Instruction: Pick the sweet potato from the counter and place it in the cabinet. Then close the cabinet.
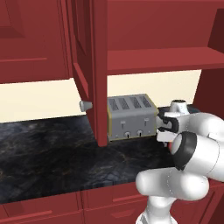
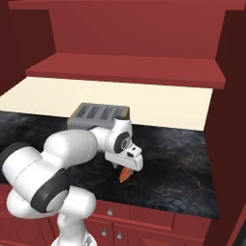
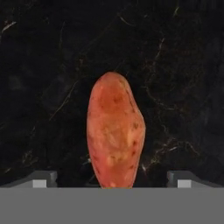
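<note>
The sweet potato [image 3: 114, 135], orange-red and oblong, lies on the dark marbled counter [image 3: 52, 65] directly below my hand. My gripper [image 3: 111, 180] is open, its two fingertips [image 3: 43, 178] standing wide on either side of the tuber with a gap to it. From the right base view the sweet potato [image 2: 125, 175] pokes out just under the lowered gripper [image 2: 128, 167], in front of the toaster. The cabinet's red shelf [image 2: 129, 67] runs above the counter [image 2: 178, 163]. The cabinet door [image 1: 89, 65] hangs open, its grey knob [image 1: 85, 105] facing left.
A silver four-slot toaster [image 1: 131, 117] stands on the counter [image 1: 52, 153] against the cream back wall, just behind my hand [image 1: 168, 124]. The open door's edge hangs over the counter left of the toaster. Low red drawer fronts [image 2: 144, 221] run below the counter edge.
</note>
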